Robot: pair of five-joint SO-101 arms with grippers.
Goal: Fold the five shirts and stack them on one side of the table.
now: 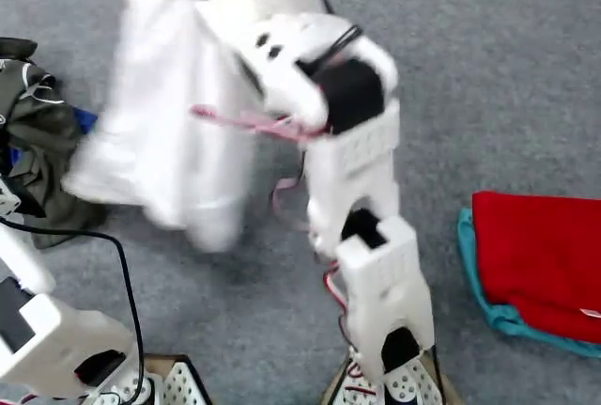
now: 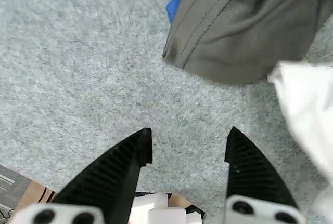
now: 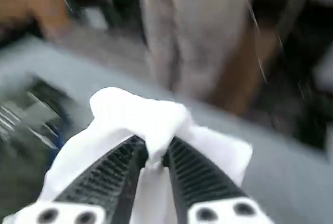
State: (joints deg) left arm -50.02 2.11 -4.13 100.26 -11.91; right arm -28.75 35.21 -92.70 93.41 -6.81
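At the high view's left edge one olive shirt (image 1: pixel 33 142) lies heaped with one blue cloth (image 1: pixel 84 121) peeking out beside it, and the left end effector (image 2: pixel 190 130) hangs spread open over bare bench (image 2: pixel 78 52) near it. Left of centre one white shirt (image 1: pixel 160 132) hangs clamped in the right end effector (image 3: pixel 156 143), that arm (image 1: pixel 357 170) stretched up from bottom centre. At the right edge one folded red shirt (image 1: pixel 545 259) lies on one teal shirt (image 1: pixel 488 306).

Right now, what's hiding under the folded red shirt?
A teal shirt lies under the red shirt, on the grey table. Only its edge peeks out along two sides. The rest is covered, so I cannot tell whether anything else lies beneath.
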